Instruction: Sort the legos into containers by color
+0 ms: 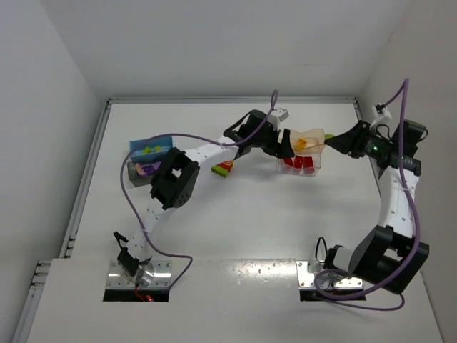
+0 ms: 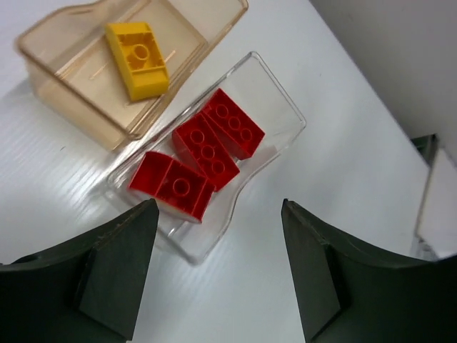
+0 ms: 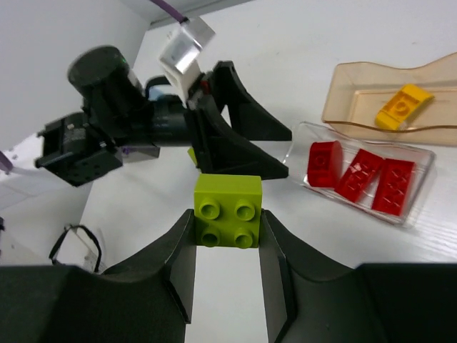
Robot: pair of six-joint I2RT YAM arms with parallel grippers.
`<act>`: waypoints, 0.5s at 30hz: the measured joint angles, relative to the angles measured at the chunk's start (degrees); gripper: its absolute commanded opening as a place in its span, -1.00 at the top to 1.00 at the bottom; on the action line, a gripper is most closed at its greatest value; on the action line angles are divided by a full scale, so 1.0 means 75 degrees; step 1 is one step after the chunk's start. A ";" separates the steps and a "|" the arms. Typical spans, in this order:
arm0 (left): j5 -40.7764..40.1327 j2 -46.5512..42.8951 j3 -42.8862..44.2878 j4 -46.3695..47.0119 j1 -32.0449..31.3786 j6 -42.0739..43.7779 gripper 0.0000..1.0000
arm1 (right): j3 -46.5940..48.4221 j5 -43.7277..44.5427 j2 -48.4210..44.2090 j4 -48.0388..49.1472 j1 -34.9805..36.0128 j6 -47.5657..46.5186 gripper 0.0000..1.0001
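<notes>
From above: left gripper (image 1: 287, 148) and right gripper (image 1: 330, 143) flanking a clear tub (image 1: 317, 163) and an amber tub (image 1: 313, 134) at the far middle of the table (image 1: 235, 229); blue-and-dark tub (image 1: 146, 153) well to the left, red-and-green stack (image 1: 224, 168) loose between. On the left wrist: jaws spread wide, empty, above three red blocks (image 2: 207, 153) in the clear tub; one yellow block (image 2: 137, 58) in the amber tub. On the right wrist: fingers pinched on a lime green block (image 3: 228, 212), apart from both tubs.
</notes>
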 measured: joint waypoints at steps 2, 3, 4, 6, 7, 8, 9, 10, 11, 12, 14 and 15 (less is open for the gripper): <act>-0.0003 -0.0495 -0.0571 0.0187 0.0210 -0.0484 -0.52 | 0.0061 0.0082 0.0236 0.0149 0.0431 -0.0017 0.94; -0.0032 -0.0752 -0.0717 0.0198 0.0379 -0.0682 -0.52 | 0.0122 0.0128 0.0405 0.0236 0.0697 -0.0017 0.94; -0.0085 -0.1000 -0.0766 0.0172 0.0574 -0.0764 -0.55 | 0.0210 0.0152 0.0586 0.0353 0.0953 -0.0015 0.94; -0.0370 -0.1632 -0.0772 -0.0015 0.1119 -0.0656 -0.61 | 0.0539 0.0271 0.1078 0.0527 0.1524 0.0000 0.94; -0.0647 -0.2055 -0.0775 -0.0184 0.1460 -0.0536 -0.67 | 0.0819 0.0396 0.1416 0.0592 0.1839 -0.0012 0.94; -0.0944 -0.2495 -0.0778 -0.0361 0.1816 -0.0332 -0.71 | 0.1134 0.0469 0.1751 0.0688 0.2151 -0.0026 0.94; -0.1244 -0.2911 -0.0793 -0.0495 0.2139 -0.0122 -0.71 | 0.1521 0.0589 0.2151 0.0766 0.2530 -0.0055 0.94; -0.1609 -0.3386 -0.0860 -0.0629 0.2500 0.0085 -0.73 | 0.1996 0.0761 0.2594 0.0749 0.2920 -0.0090 0.94; -0.1935 -0.3835 -0.0970 -0.0772 0.2853 0.0277 -0.73 | 0.2483 0.0860 0.3066 0.0761 0.3302 -0.0117 0.94; -0.2320 -0.4325 -0.1102 -0.0976 0.3212 0.0452 -0.73 | 0.3112 0.0959 0.3620 0.0772 0.3730 -0.0166 0.94; -0.3089 -0.5056 -0.1209 -0.1384 0.3809 0.0679 -0.73 | 0.4377 0.1160 0.4753 0.0880 0.4514 -0.0233 0.94; -0.3302 -0.5316 -0.1288 -0.1545 0.4030 0.0743 -0.73 | 0.4841 0.1233 0.5184 0.0915 0.4832 -0.0239 0.94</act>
